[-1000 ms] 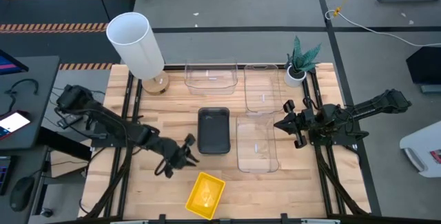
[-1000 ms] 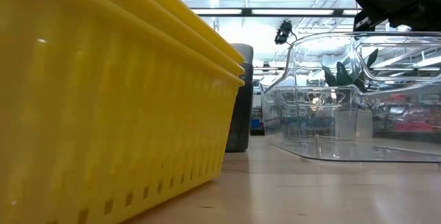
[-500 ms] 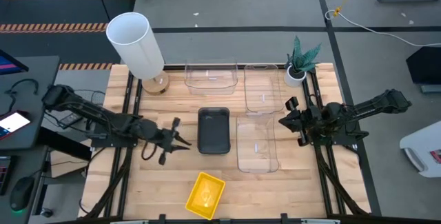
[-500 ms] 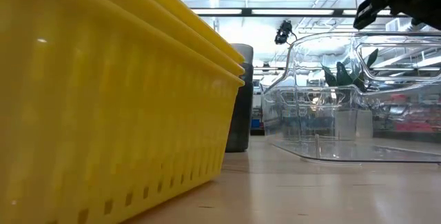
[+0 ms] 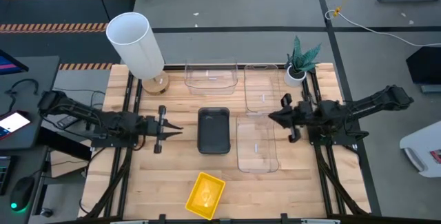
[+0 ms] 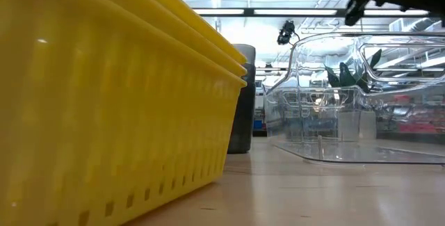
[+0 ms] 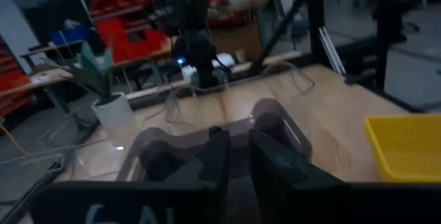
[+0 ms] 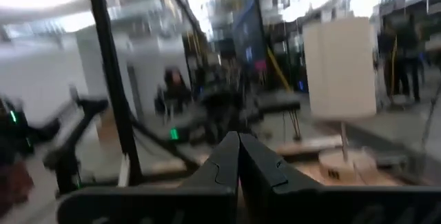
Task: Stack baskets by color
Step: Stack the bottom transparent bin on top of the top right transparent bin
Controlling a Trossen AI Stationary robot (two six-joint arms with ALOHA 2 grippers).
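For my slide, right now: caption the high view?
Left gripper beside dark grey basket, right gripper shut over clear baskets; yellow baskets at front.

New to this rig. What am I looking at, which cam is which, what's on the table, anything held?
Two dark robot arms at a wooden table. One camera looks straight down, one sits at table height, one rides each wrist. On the table: a dark grey basket, a stack of yellow baskets, three clear baskets, a white cylinder and a small plant. The left gripper points at the grey basket with a narrow gap between its fingers; the right gripper is shut over the clear baskets. Neither holds anything.
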